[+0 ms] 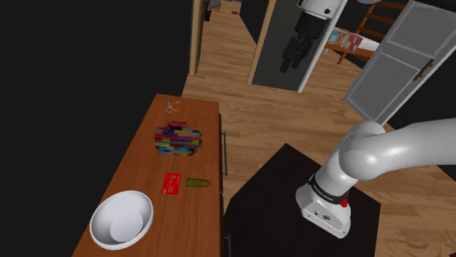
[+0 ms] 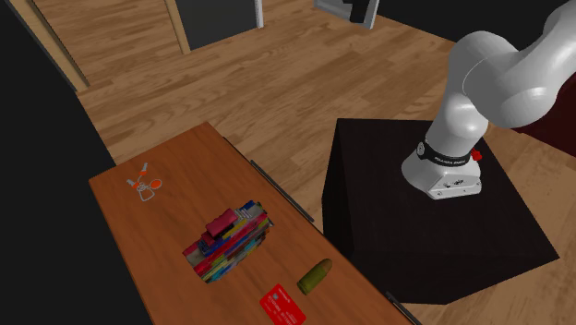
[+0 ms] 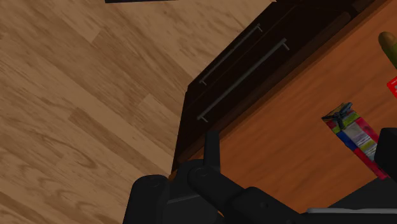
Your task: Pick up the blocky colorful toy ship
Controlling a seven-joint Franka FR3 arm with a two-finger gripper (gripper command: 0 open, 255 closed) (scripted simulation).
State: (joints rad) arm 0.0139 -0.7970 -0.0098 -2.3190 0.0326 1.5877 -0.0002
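My claw hangs wide open, top centre of shoulder view. Ship sits mid-left on table, well apart.

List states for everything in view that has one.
toy ship: upright on the cabinet top, not held
end effector: open, empty, clear of the ship
white bowl: upright, empty
red card: lying flat
green cylinder: on its side, beside the card
drawers: shut
slatted door: swung open
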